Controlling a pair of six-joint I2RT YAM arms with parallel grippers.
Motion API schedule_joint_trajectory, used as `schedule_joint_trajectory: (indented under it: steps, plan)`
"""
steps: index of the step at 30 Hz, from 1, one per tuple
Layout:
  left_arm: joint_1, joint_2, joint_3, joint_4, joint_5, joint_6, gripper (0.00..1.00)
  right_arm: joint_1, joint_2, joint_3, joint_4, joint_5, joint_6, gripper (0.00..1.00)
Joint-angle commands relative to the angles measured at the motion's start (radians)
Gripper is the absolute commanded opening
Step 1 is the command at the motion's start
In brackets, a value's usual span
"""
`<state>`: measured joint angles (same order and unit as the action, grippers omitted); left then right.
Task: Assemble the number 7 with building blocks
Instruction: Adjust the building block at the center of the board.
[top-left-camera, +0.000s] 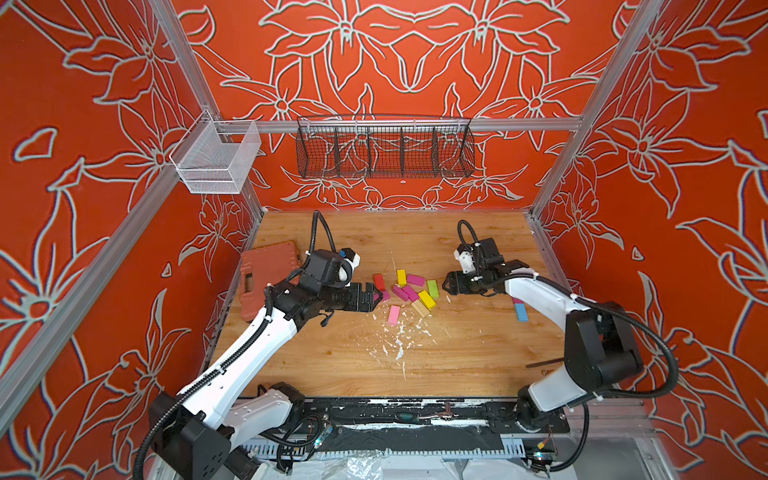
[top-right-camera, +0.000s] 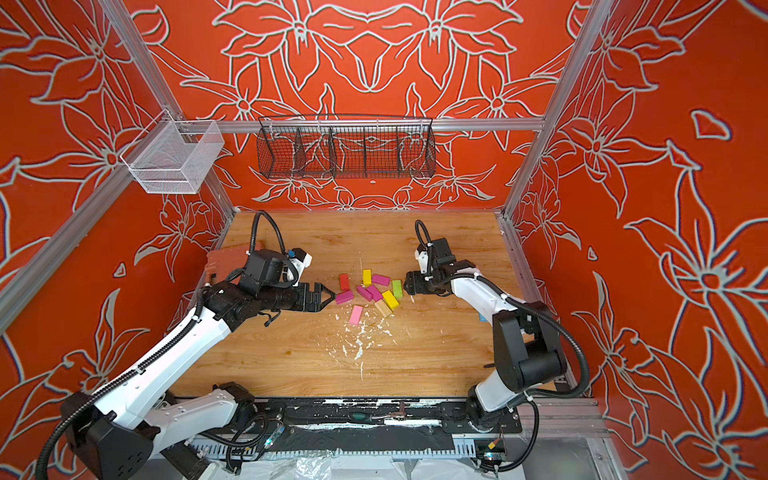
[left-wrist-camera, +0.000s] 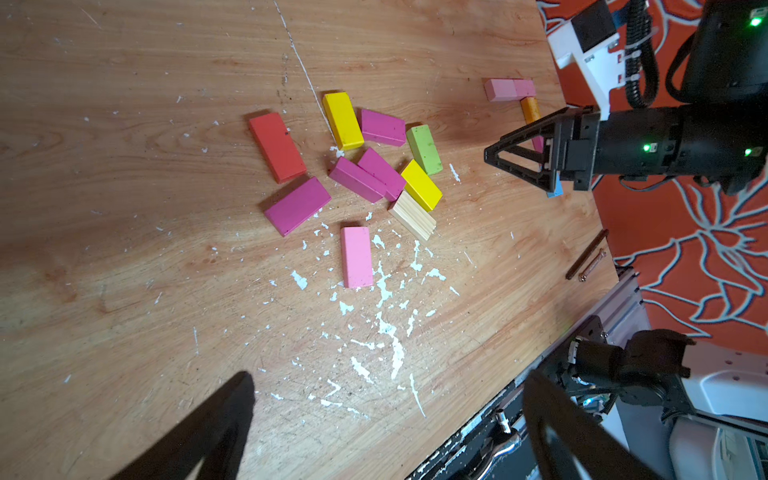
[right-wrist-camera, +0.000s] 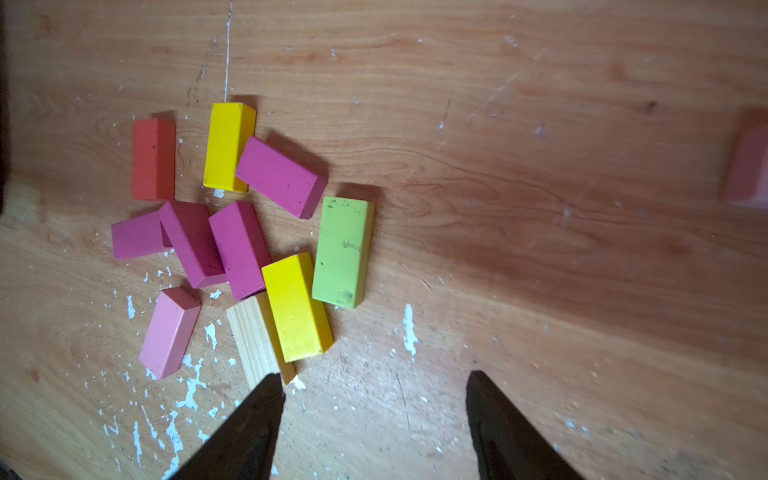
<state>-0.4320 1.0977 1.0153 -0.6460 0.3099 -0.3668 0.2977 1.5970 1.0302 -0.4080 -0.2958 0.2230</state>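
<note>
The building blocks (top-left-camera: 409, 293) lie mostly in a loose heap at the middle of the desk (top-left-camera: 457, 353). The heap holds a red block (top-left-camera: 379, 281), two yellow ones, a green block (top-left-camera: 432, 288), several magenta ones and a bare wood block (top-left-camera: 420, 308) partly covered by a yellow one. A light pink block (top-left-camera: 393, 314) lies alone on the near side among white flecks (top-left-camera: 399, 340). The left tool (top-left-camera: 376, 296) points at the heap from the left, jaws spread wide with nothing between them. Its tip stands just beside a magenta block (top-right-camera: 345, 296); whether they touch cannot be told. The right tool (top-left-camera: 445, 286) faces it from the other side, near the green block but apart from it, jaws likewise parted and empty. In the right wrist view one finger (right-wrist-camera: 245, 428) ends just beside the wood block. The number 7 (left-wrist-camera: 509, 89) lies further right on the desk, mostly hidden behind the right tool and arm. The left wrist view shows two pink blocks end to end, an orange block (left-wrist-camera: 530, 110) leading off from them, and a blue end (left-wrist-camera: 555, 192) past the tool. A red-brown case (top-left-camera: 270, 270) sits at the desk's left edge.
</note>
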Motion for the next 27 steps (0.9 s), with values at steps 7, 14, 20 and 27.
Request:
schedule_joint_trajectory:
  steps: [7, 14, 20, 27]
  plan:
    - [-0.005, 0.028, -0.02, -0.006, -0.016, -0.022, 0.98, 0.096, 0.182, 0.108, 0.06, 0.073, 0.036, 0.68]
    - [-0.005, 0.05, -0.002, -0.009, -0.02, -0.013, 0.98, 0.115, 0.268, 0.183, 0.025, 0.152, 0.036, 0.63]
    - [-0.005, 0.049, -0.014, 0.013, -0.023, -0.008, 0.98, 0.114, 0.297, 0.217, -0.018, 0.207, 0.023, 0.57]
    - [-0.005, 0.071, -0.008, 0.022, -0.014, 0.007, 0.98, 0.115, 0.304, 0.242, -0.065, 0.211, -0.015, 0.55]
